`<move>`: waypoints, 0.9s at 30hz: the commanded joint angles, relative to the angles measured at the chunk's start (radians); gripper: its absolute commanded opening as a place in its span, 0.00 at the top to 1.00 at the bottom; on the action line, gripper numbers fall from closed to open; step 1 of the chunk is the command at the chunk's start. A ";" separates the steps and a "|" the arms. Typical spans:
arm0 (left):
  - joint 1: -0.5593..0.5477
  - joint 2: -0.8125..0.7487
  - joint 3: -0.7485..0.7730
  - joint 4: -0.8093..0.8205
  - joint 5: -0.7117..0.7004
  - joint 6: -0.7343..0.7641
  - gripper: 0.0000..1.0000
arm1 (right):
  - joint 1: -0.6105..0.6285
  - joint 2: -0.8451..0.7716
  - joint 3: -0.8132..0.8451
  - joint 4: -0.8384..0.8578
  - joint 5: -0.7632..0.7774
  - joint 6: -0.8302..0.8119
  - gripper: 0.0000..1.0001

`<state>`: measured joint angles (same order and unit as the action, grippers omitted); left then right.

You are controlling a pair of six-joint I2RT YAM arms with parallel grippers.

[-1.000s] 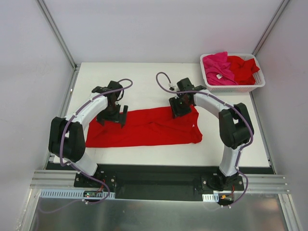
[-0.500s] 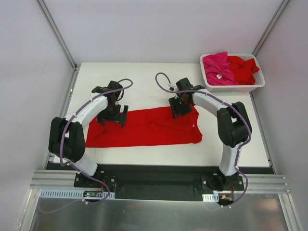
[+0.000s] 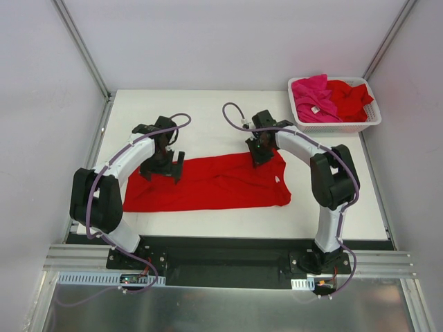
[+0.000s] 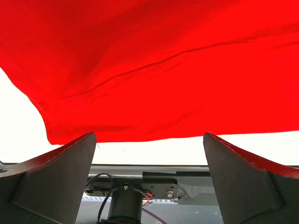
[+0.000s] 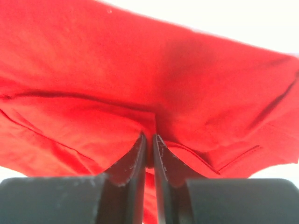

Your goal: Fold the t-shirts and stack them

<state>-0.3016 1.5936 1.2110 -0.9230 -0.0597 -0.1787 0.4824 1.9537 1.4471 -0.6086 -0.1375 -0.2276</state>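
- Progress: early. One red t-shirt (image 3: 208, 183) lies spread as a wide strip across the mid of the table (image 3: 208, 117), closer to the near edge than the far one. Not yet a folded packet, and no stack anywhere.
- Left to do: a pink t-shirt (image 3: 311, 93) + more red t-shirts (image 3: 351, 98) sit bunched in the basket (image 3: 337, 126) at the table's far right corner, neither arm near them.
- Right gripper (image 3: 260, 155): at the spread shirt's far edge, right of centre. Jaws nearly together w/ a ridge of red cloth nipped between them.
- Left gripper (image 3: 165, 168): over the same far edge, near the shirt's left end. Jaws spread wide, nothing in them.
- Judgement: the grip for a fold looks half set, since R has cloth and L has none yet.
- Top view only: whole layout, basket, where each arm stands. It can't show R's jaw gap.
- R wrist view only: the pinch itself, plus seam and hem layers beside the fingers (image 5: 131, 163).
- L wrist view only: the wide-apart fingers (image 4: 56, 172) w/ the shirt's edge and bare table beyond them. Whether the tips touch cloth can't be told.
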 commanded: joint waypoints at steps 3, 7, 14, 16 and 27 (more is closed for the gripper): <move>-0.014 -0.007 0.009 -0.011 0.017 0.001 0.01 | 0.012 -0.070 0.049 -0.068 -0.011 0.010 0.89; -0.021 0.000 0.015 -0.011 0.012 -0.002 0.01 | 0.022 -0.094 0.019 -0.091 -0.022 0.022 0.89; -0.027 0.005 0.012 -0.011 0.011 -0.010 0.01 | 0.077 -0.148 -0.048 -0.106 -0.025 0.046 0.90; -0.028 0.003 0.010 -0.011 0.009 -0.011 0.01 | 0.087 -0.165 -0.062 -0.114 -0.024 0.057 0.90; -0.034 -0.007 -0.014 -0.005 0.001 -0.034 0.01 | 0.170 -0.231 -0.114 -0.151 -0.022 0.094 0.88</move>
<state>-0.3271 1.5997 1.2110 -0.9215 -0.0605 -0.1875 0.6189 1.7893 1.3418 -0.7177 -0.1581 -0.1608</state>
